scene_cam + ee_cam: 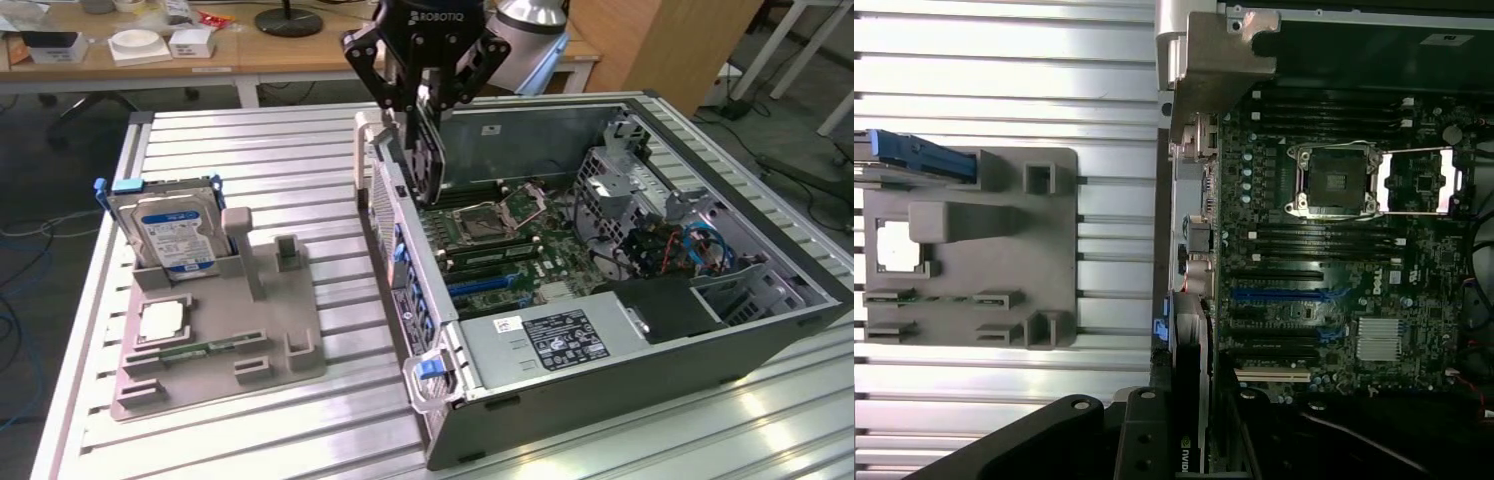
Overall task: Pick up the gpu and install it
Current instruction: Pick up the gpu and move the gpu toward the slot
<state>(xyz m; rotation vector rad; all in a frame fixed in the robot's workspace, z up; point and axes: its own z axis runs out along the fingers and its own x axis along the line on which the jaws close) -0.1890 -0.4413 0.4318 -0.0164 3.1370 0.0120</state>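
Black fingers [470, 70] of the gripper [427, 100] clamped on the gpu [427, 160], card hanging on edge in the air. It sits over the rear wall of the open computer case [747, 330], above the motherboard [534, 250], not seated in a slot. Wrist view: gpu [1189, 380] edge-on near the blue slots [1274, 296]. Hard drive [174, 235] upright in grey tray [227, 340] on the slatted metal table [267, 150], well apart from the gripper.

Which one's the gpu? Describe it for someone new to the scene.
Find the open PC case on the slatted table. Over its wall at the exterior view's left is the gripper, clamped on the gpu: a thin dark card standing on edge. The hard drive, boxy and blue-labelled, sits apart in the grey tray.
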